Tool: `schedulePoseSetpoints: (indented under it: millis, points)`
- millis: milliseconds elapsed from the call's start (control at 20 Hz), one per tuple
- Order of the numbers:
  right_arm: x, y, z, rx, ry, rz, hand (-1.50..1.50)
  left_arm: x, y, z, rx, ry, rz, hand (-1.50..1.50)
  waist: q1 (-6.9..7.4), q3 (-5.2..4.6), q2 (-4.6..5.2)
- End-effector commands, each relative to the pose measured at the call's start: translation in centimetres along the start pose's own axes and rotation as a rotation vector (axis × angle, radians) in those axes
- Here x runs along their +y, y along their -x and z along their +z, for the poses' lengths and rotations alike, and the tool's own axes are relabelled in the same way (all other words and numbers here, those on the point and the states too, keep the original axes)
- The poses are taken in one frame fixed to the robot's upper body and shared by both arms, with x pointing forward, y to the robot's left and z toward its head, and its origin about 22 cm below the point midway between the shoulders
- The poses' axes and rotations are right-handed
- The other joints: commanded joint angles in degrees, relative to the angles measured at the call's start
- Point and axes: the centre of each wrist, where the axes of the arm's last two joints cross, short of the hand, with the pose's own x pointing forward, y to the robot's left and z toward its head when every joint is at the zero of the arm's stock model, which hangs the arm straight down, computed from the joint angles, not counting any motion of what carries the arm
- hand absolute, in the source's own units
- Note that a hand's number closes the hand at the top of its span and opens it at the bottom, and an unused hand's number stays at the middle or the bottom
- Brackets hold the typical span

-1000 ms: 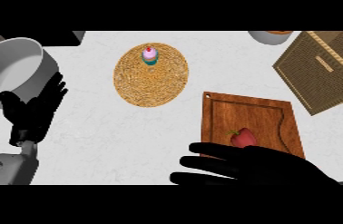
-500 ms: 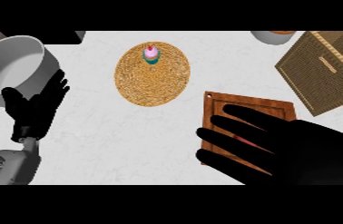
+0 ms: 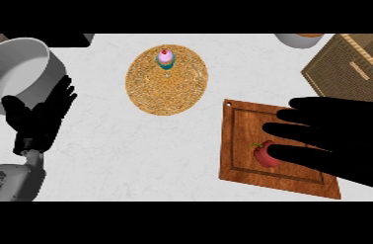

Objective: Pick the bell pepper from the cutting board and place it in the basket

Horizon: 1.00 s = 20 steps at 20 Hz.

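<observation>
White counter (image 3: pixel 102 159) fills the view. Wooden cutting board (image 3: pixel 244 134) sits lower right, turned slightly off square to the counter. Right hand (image 3: pixel 342 139) comes in from the right edge and covers the board's right half: fingers straight and spread, pointing left, not curled round anything. Woven basket (image 3: pixel 339 70) is at the upper right, just beyond the board's far corner, partly cut off by the edge. Round woven mat (image 3: pixel 166 90) lies upper centre, apart from the board. Grey pot (image 3: pixel 25 60) is at the upper left, cut off by the edge. Left hand (image 3: pixel 36 119) rests near the left edge just below the pot, fingers up and relaxed, holding nothing. Red bell pepper (image 3: pixel 264 158) is on the cutting board, lower middle of it, right at the tip of the right hand's lowest finger; its right side is hidden by that finger, can't tell if there's contact. Small cupcake (image 3: pixel 165 59) stands on the far part of the mat. Rim of a bowl (image 3: pixel 295 39) shows at the top edge, left of the basket.
</observation>
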Motion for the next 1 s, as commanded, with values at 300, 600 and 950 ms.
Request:
schedulePoseSetpoints:
  millis: [300, 600, 950]
  points:
    - [4.1, 3.6, 1.4, -0.068, 0.075, -0.142, -1.50, -0.9, -0.9, -0.2, 0.001, 0.013, -0.010, 0.00, 0.54, 0.14, 0.30]
    - [7.9, 5.2, -0.5, -0.094, 0.105, -0.143, -1.50, -0.1, 0.2, -0.5, -0.005, 0.016, -0.002, 0.00, 0.75, 0.16, 0.40]
    - [14.2, 7.7, -4.2, -0.130, 0.173, -0.225, -1.50, -0.7, -1.0, -0.1, 0.007, 0.011, 0.007, 0.00, 0.94, 0.12, 0.30]
